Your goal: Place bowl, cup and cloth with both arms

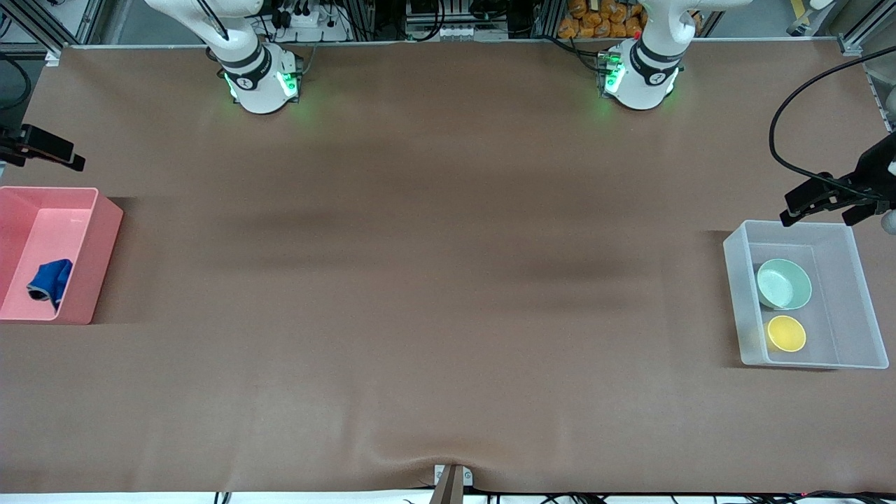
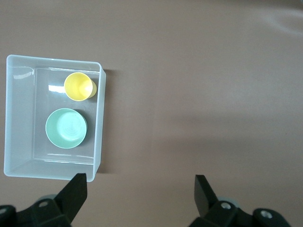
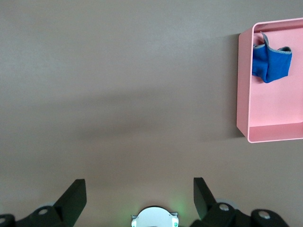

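Bowl (image 1: 784,283) (beside cup (image 1: 786,333)) in bin (image 1: 801,230)

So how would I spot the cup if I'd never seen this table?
Find the clear plastic bin at the left arm's end of the brown table. Two round things sit inside; the small bright yellow cup lies nearer the front camera, narrower than the pale mint-green bowl beside it.

White jointed arms (image 1: 241,49) — black bands, black hands, green-lit bases.

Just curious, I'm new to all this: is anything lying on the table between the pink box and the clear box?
No. Between the pink box and the clear box only bare brown table shows in the front view.
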### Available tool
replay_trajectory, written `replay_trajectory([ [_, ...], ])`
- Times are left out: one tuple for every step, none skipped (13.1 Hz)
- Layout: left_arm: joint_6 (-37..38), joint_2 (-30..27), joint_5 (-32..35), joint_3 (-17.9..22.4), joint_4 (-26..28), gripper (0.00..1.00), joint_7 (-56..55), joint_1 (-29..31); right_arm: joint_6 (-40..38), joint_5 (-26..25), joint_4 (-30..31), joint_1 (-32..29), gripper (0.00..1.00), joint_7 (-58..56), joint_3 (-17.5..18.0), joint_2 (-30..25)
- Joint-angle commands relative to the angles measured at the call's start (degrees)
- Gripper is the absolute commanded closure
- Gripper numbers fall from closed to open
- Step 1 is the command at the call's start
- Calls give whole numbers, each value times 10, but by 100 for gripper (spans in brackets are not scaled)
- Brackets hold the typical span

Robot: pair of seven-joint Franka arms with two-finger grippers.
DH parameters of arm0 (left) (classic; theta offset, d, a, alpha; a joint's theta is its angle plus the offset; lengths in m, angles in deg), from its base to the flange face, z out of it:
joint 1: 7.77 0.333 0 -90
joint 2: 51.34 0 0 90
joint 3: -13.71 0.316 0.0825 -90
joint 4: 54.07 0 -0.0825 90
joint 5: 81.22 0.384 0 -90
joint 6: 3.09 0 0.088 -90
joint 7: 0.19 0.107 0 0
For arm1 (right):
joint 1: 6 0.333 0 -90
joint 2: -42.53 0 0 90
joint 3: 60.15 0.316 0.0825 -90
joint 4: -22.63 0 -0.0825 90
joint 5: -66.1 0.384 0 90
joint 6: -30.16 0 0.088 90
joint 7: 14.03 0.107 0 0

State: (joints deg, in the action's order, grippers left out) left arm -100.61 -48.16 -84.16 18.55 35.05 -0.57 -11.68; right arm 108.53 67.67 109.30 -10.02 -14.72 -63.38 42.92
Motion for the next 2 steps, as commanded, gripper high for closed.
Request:
replay_trajectory([
  [8,0,-8,1,-4,0,-6,2,5,-6,7,-8,0,-6,5,-5],
  [8,0,-8,1,-4,0,-8,2,5,-6,7,-8,0,-6,5,-3],
])
